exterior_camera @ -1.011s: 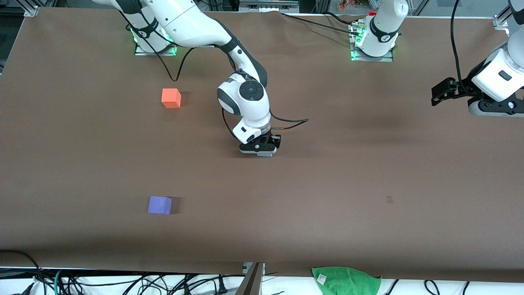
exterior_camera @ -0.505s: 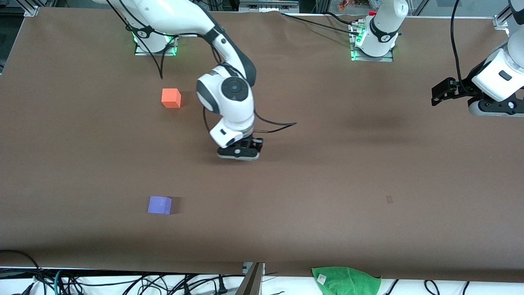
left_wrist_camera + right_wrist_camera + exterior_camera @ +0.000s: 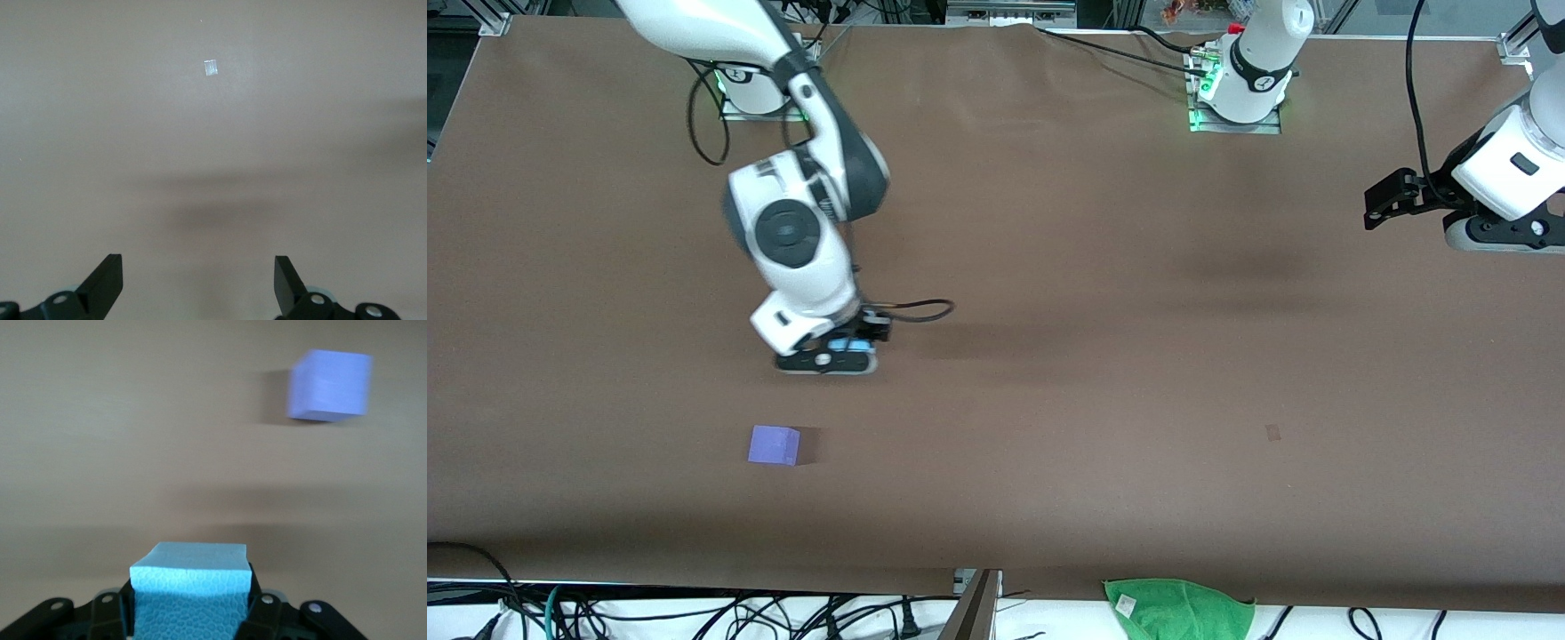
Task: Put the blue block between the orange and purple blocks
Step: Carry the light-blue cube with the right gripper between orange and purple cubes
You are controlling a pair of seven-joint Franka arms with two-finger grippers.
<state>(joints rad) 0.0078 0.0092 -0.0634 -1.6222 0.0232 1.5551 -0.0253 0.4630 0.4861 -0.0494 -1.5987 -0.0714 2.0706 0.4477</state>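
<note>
My right gripper (image 3: 829,357) is shut on the light blue block (image 3: 840,344) and holds it well above the table, over the stretch between the purple block (image 3: 774,444) and where the arm's wrist hangs. In the right wrist view the blue block (image 3: 190,587) sits between the fingers and the purple block (image 3: 330,385) lies ahead on the table. The orange block is hidden by the right arm. My left gripper (image 3: 1374,206) waits open and empty over the left arm's end of the table; its fingers (image 3: 107,283) stand wide apart above bare table.
The brown table cover (image 3: 1138,373) spreads wide around the blocks. A small pale mark (image 3: 1272,433) lies toward the left arm's end. A green cloth (image 3: 1178,606) and cables lie off the table edge nearest the front camera.
My right arm has swung toward its own end of the table, carrying the blue block, and now covers the orange block. The left arm has not moved.
</note>
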